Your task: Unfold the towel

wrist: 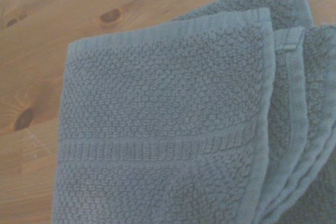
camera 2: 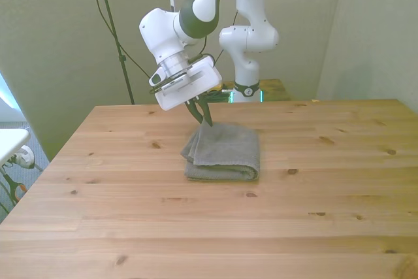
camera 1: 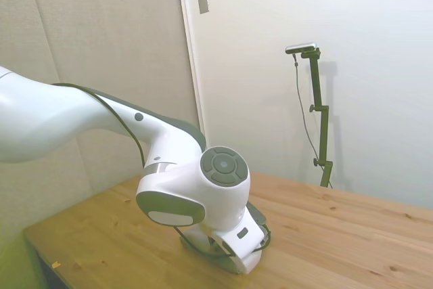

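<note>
- The grey towel [camera 2: 222, 153] lies folded on the wooden table [camera 2: 326, 194], a little to the front view's left of the table's middle.
- In the front view its rounded fold faces 3 o'clock, toward the right, and its far corner rises toward 11 o'clock, where it meets the gripper.
- The gripper [camera 2: 204, 119] comes down tilted from about 11 o'clock of the towel, below the white wrist housing.
- Its dark fingers [camera 2: 198, 110] look drawn close together at the towel's far corner, and that corner is lifted slightly off the rest of the cloth; it appears pinched, though the contact itself is small in the picture.
- The towel's side toward 9 o'clock in the front view is rumpled, with loose layers showing.
- The wrist view shows the towel [wrist: 168, 129] from close by: a pebbled weave, a flat woven band across it, hemmed borders, and several stacked layered edges fanned along one side.
- Bare table planks with dark knots [wrist: 110, 15] show beside the cloth in that view.
- In the side view the arm's white wrist joints block the gripper and towel entirely; only the table [camera 1: 338, 235] is plain there.
</note>
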